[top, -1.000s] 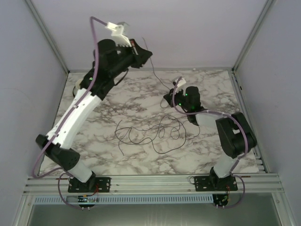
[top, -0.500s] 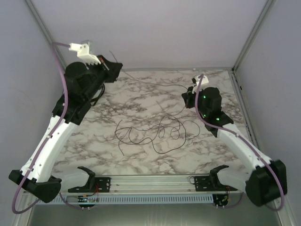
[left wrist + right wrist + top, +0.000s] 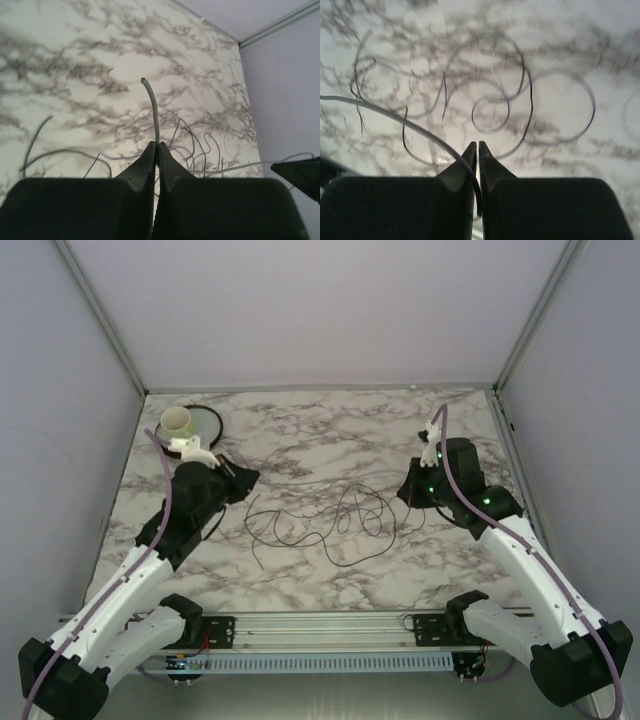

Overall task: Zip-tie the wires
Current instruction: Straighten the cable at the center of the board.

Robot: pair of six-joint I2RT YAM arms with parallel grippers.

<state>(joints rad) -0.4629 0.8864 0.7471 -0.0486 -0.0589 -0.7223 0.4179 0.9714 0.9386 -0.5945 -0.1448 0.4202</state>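
At the far left of the desk (image 3: 300,435), a pale cup (image 3: 178,420) is seen standing on a pale round dish (image 3: 207,426) with a dark rim, well apart from the work. Just right of it the left arm (image 3: 190,505) is held low, and in the left wrist view its jaws are shown pressed together on a thin pale strand (image 3: 152,107), whose short free end sticks up beyond the tips. The wires (image 3: 320,525) are spread in loose dark loops on the middle of the desk, between the two arms and gripped by neither. Further right, the right arm (image 3: 470,495) is angled down toward the loops, and its jaws are likewise closed on a pale strand (image 3: 395,117) that sweeps away to the left. It is judged to be one strand, probably another wire, stretched between both arms above the tangle. The step in hand is taken to be bringing this wire down to the others; nothing is bundled yet. Next, the strand would have to be laid down over the loops, and the left grip opened to let it go.
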